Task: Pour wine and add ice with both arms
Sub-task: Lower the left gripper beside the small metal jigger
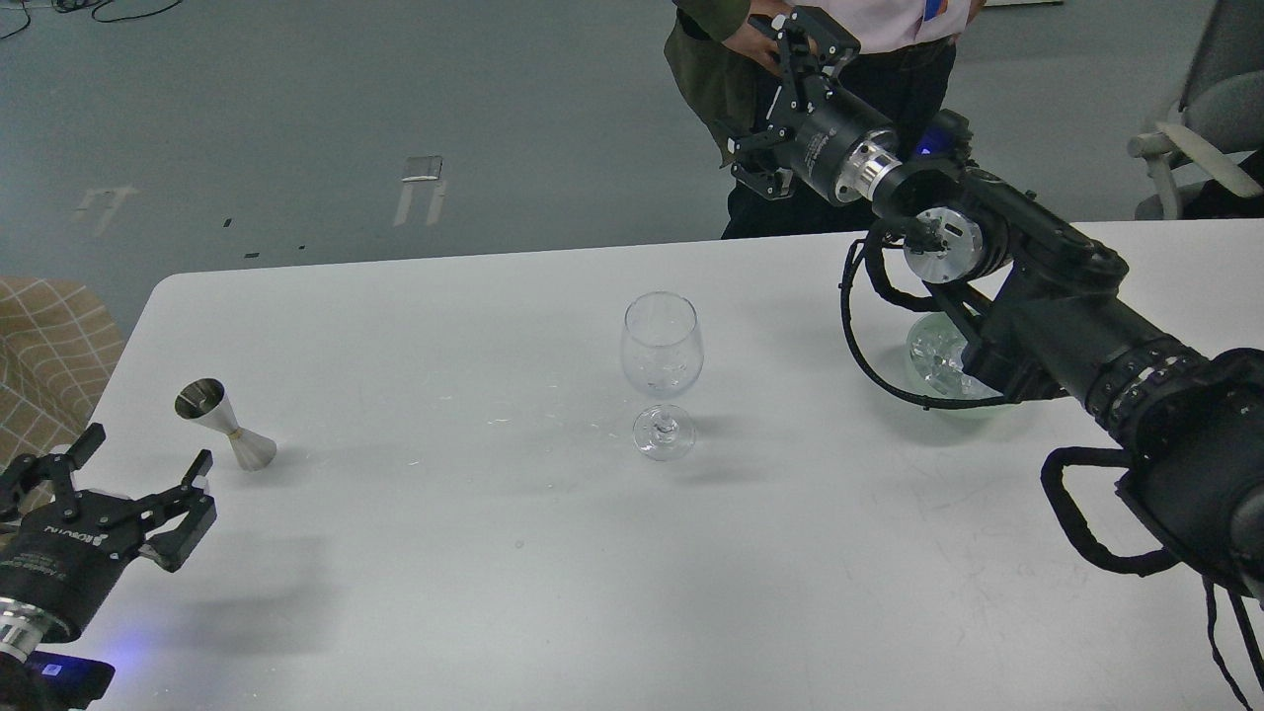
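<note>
Nearest, at the lower left, the left tool point(138, 494) hovers low over the tabletop point(474, 592) with its fingers apart and nothing between them. Just beyond it a steel jigger point(225, 423) stands upright, light and smooth, best taken at its narrow waist. Mid-table the wine glass point(662, 373) stands alone and looks empty; it is thin, fragile and slippery, so the stem is the safer hold. To the right a glass bowl point(936, 357), half hidden by the right arm, seems to hold the ice, wet-slick little cubes likely to slide from a pinch. Farthest, the right tool point(780, 109) is raised beyond the table edge, apparently spread and empty, close to a standing person point(889, 39) who crowds that side.
</note>
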